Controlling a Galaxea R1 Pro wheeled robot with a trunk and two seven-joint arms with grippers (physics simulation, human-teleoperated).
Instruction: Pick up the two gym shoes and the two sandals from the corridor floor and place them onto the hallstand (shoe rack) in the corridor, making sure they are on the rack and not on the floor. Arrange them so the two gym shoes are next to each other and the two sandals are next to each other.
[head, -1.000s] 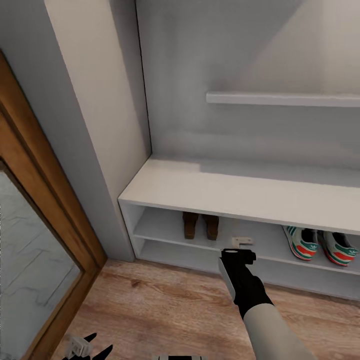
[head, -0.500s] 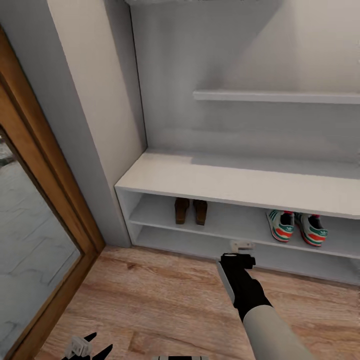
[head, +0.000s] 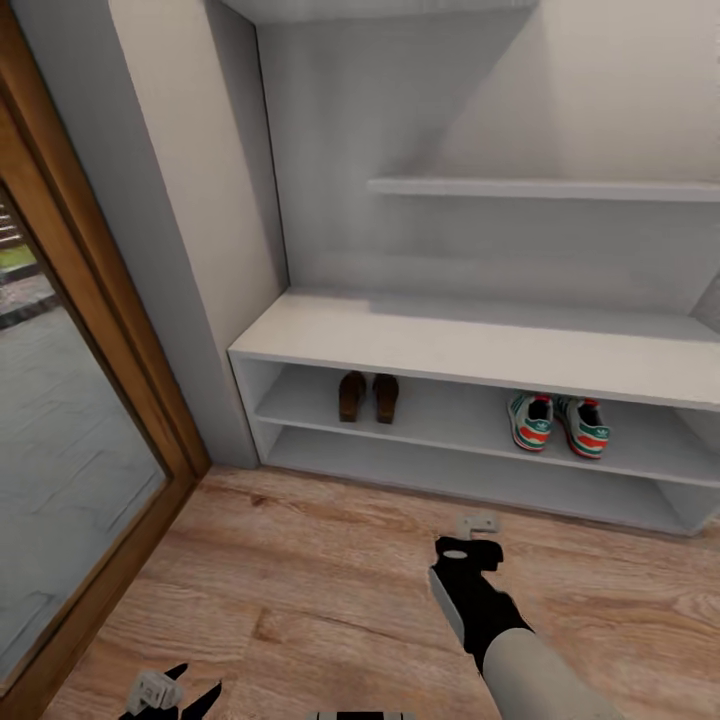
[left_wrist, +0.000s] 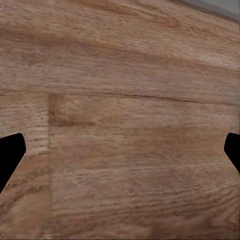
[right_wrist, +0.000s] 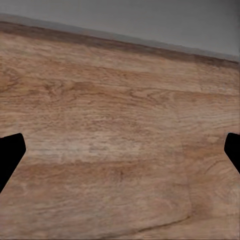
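Wood-grain corridor floor (head: 330, 590) runs under both arms up to the pale grey hallstand (head: 470, 350). Beyond the right gripper (head: 478, 524), which hangs over bare planks with its fingers spread wide and nothing between them, the two sandals (head: 366, 397) stand side by side on the upper shoe shelf, ahead and to its left. On that shelf, ahead and to its right, the two gym shoes (head: 558, 422) sit together. Low near the robot's base, the left gripper (head: 172, 697) is likewise spread wide and empty.

Two brown sandals (head: 364, 396) side by side on my hallstand's (head: 480, 350) upper shoe shelf, left end, two white green-striped gym shoes (head: 560, 423) paired well right, corridor floor (head: 320, 570) light wood planks
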